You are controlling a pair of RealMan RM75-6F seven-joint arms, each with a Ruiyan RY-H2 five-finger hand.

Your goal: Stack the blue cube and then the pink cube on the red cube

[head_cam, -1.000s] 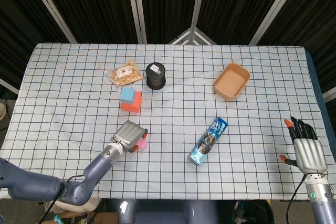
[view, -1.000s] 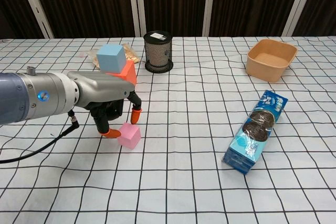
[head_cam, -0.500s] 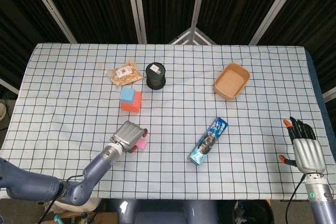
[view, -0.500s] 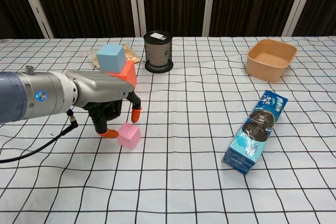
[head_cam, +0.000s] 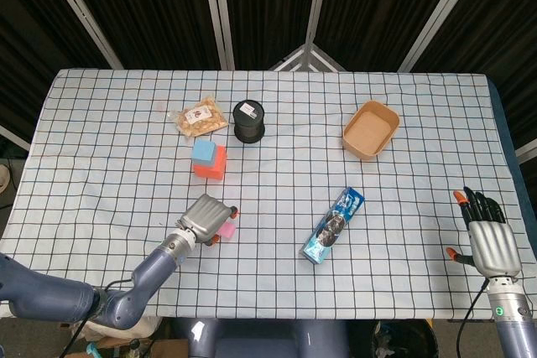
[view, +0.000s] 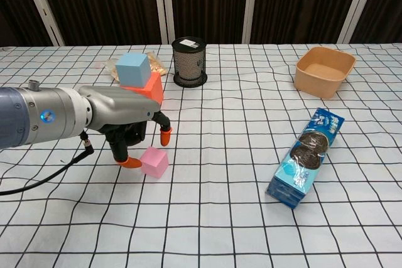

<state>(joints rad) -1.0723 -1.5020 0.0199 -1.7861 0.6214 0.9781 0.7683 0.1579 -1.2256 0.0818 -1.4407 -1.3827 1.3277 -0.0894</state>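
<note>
The blue cube sits on top of the red cube at the table's left centre. Nearer the front, the pink cube lies flat on the checked cloth. My left hand hovers low over it with its orange fingertips apart, one behind the cube and the thumb tip at its left side. No grip on the cube shows. My right hand rests at the front right edge with fingers straight and holds nothing; the chest view does not show it.
A snack bag and a black mesh cup stand behind the cube stack. A tan bowl is at the back right. A blue cookie pack lies right of centre.
The left hand's fingers have spread slightly around the pink cube. The cube has stayed in place, and the right hand has not moved.
</note>
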